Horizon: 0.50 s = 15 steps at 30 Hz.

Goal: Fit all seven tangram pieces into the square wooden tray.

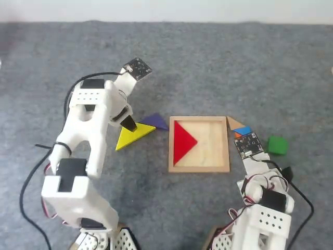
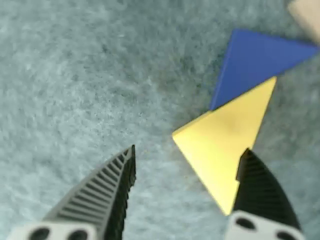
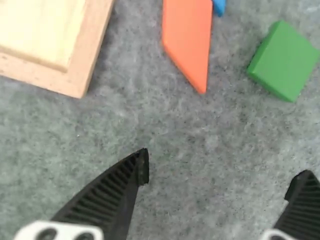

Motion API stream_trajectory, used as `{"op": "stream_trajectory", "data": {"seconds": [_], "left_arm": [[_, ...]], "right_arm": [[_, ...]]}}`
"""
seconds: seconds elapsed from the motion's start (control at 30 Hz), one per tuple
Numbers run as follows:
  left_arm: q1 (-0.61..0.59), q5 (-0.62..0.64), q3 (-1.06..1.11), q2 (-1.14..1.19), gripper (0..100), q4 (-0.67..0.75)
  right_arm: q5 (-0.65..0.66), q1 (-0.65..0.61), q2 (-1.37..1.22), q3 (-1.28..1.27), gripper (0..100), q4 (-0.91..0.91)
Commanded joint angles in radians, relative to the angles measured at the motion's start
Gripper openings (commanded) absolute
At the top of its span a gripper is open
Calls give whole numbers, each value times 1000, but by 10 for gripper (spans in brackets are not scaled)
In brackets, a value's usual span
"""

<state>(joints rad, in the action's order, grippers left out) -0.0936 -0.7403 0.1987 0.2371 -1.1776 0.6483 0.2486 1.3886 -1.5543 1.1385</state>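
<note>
**Yellow triangle (image 2: 225,145) sits off-centre under the open left jaws**

It lies flat on the table (image 1: 208,62), just off the left edge of the wooden tray (image 1: 199,169). The violet-blue triangle (image 2: 255,60) meets its tray-side point, and I cannot tell whether the 2 touch or overlap.

The left gripper (image 2: 189,149) hangs over it with jaws spread wide and nothing held. The piece is not centred between them. 1 finger (image 2: 255,185) stands above its long edge, and the other is over bare table past the square corner. The long edge runs roughly along that finger's own line, so a closing pinch would press from long edge to corner. I judge the gripper needs to shift toward the piece first. The left arm is plainly the nearer one.

The right gripper (image 3: 222,165) is also wide open and empty. It is above bare table off the tray's right corner on the robot's side, with the orange parallelogram (image 3: 187,40) and the green square (image 3: 282,60) ahead of it.

1 of the 7 pieces, the red triangle (image 1: 182,141), lies in the tray against its left wall.

Whether the left finger rests on the yellow surface or hovers just above it is unclear; it probably hovers. The small blue piece (image 3: 219,5) is cut off at the frame edge.
</note>
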Motion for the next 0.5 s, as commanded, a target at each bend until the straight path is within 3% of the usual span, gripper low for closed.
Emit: {"op": "stream_trajectory", "data": {"seconds": [0.0,0.47], "left_arm": [[12,-77,-76,26,315,-52],[28,-77,-82,204,313,-26]], "right_arm": [[-5,7,15,5,430,-15],[-5,7,16,5,430,-15]]}}
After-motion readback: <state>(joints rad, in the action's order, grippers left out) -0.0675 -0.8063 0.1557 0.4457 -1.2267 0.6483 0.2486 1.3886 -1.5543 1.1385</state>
